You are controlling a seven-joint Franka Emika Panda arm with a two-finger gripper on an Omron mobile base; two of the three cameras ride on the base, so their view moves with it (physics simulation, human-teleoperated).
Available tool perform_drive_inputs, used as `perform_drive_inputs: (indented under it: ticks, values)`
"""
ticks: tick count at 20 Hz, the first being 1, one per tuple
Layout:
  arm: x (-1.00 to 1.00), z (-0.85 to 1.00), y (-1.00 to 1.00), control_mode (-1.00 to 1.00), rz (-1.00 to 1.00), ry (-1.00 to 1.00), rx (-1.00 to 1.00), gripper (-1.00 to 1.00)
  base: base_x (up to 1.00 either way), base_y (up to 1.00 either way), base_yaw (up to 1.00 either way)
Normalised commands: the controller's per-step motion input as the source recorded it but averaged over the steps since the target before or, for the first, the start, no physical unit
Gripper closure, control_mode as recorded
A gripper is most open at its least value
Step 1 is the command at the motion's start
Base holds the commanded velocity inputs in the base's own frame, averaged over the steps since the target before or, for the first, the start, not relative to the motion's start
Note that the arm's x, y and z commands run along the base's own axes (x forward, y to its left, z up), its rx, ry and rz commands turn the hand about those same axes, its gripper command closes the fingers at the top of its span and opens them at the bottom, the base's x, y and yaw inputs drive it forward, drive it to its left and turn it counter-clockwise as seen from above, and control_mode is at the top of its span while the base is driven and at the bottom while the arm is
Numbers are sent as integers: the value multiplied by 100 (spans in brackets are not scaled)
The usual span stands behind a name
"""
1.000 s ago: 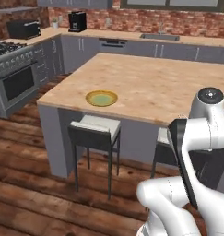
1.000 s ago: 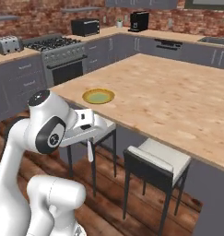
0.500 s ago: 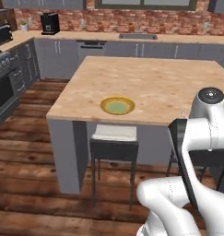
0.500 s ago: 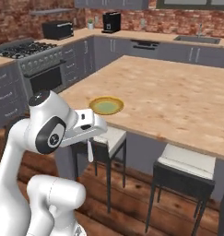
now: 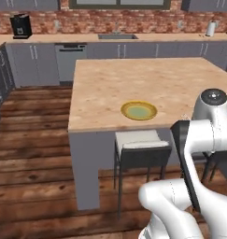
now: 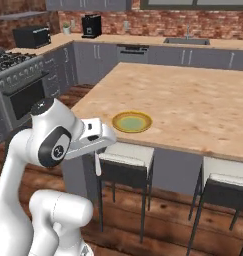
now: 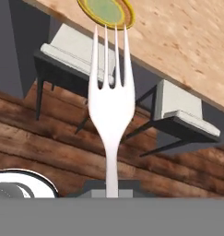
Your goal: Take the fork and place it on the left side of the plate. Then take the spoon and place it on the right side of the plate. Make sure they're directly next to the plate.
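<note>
My gripper [image 7: 112,189] is shut on the handle of the white fork [image 7: 111,103], whose tines point away from the hand toward the plate [image 7: 105,10]. From the right base view the fork [image 6: 98,166] hangs down from the gripper [image 6: 98,154], below the island's edge and in front of a stool. The round yellow-rimmed plate [image 6: 132,121] with a pale green centre lies near the island's front edge, up and to the right of the gripper. In the left base view the plate [image 5: 139,110] sits just left of my arm. The spoon is out of view.
The wooden island counter [image 5: 133,79] stretches back behind the plate. Two grey stools [image 6: 127,156] [image 6: 224,181] stand under its front edge, close to the hand. A stove [image 6: 20,85] is at the left, and a back counter with a sink [image 5: 117,36] and coffee machine [image 6: 91,25].
Both base views have shifted as the base drove along the island, so the plate now sits further to the right. The fork stays in the shut gripper.
</note>
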Motion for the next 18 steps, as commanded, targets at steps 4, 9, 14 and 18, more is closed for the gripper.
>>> perform_drive_inputs:
  ticks: [4, 9, 14, 18]
  values:
    - [0, 0, 0, 100, 0, 0, 0, 100, 57, 89, -37]
    - [0, 0, 0, 100, 0, 0, 0, 100, 58, 78, -32]
    - [0, 0, 0, 100, 0, 0, 0, 100, 69, 44, -24]
    - [10, -1, 9, -100, -3, 3, 1, 100, 44, 35, -15]
